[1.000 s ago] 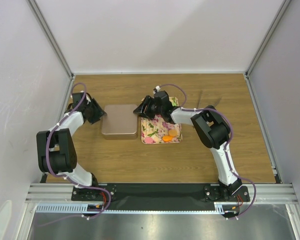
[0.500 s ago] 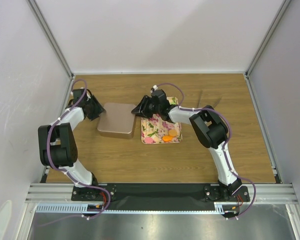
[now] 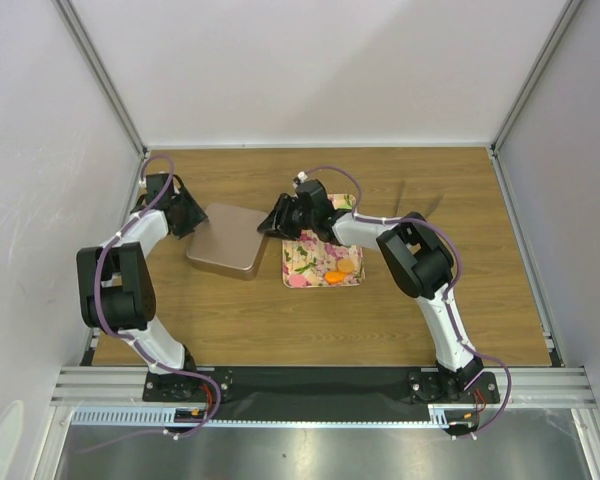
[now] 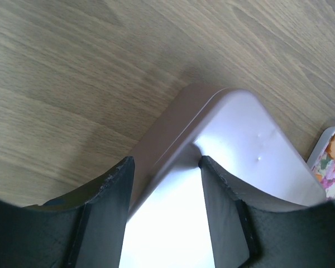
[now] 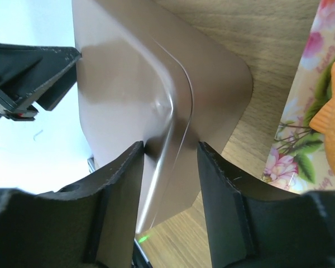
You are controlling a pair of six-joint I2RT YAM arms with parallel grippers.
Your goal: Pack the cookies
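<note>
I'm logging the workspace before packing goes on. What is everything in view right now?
metal tin: one, rose-brown, left of the tray, gripped at two opposite edges
floral tray: one, pink and green pattern, mid-table
cookies: orange and pink, on the tray's near and far ends; count unclear
table: one, wood-brown
left gripper: one, black fingers, closed on the tin's left edge
right gripper: one, black fingers, closed on the tin's right edge
</note>
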